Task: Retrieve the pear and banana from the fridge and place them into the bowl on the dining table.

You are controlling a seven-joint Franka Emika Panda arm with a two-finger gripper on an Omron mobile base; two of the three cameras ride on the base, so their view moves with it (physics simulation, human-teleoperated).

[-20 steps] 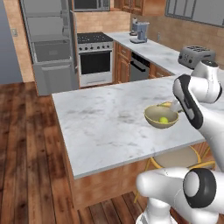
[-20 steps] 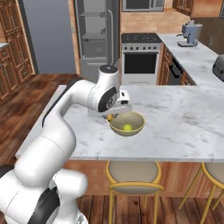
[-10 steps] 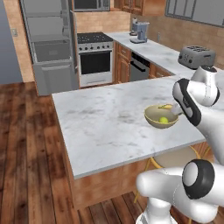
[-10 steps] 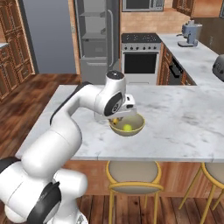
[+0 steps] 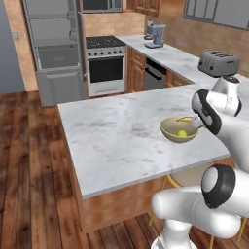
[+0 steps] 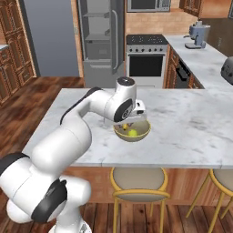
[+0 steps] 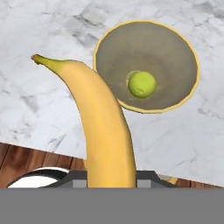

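Simulated kitchen, wooden plank floor, wall counters with a toaster [image 5: 218, 62] and a coffee machine [image 5: 155, 35].

Fridge [image 6: 99, 35]: far beyond the jaws, doors open, grey shelves exposed; steel oven [image 6: 146, 60] beside it.

Dining table, serving as the desk [image 5: 112, 138]: white grey-veined marble top on reddish-brown base, directly beneath the jaws; stools [image 6: 139, 185] tucked under the near edge.

Bowl [image 7: 186, 52]: olive-tan, yellowish rim, resting on the desk just ahead of and below the jaws.

Banana [image 7: 101, 122]: clamped in the jaws [image 6: 129, 123], closed tight on its lower end, projecting forward from them; tip pointing past the bowl's rim, body overlapping that rim in the hand view, held above the desk rather than lying in the bowl.

Pear [image 7: 141, 84]: yellow-green, already lying near the centre of the bowl, ahead of the jaws.

Progress, as judged: first fruit delivered; second fruit fetched and carried to the bowl's edge; remaining, a short shift over the bowl's middle, a lowering and a release. Task close to complete.
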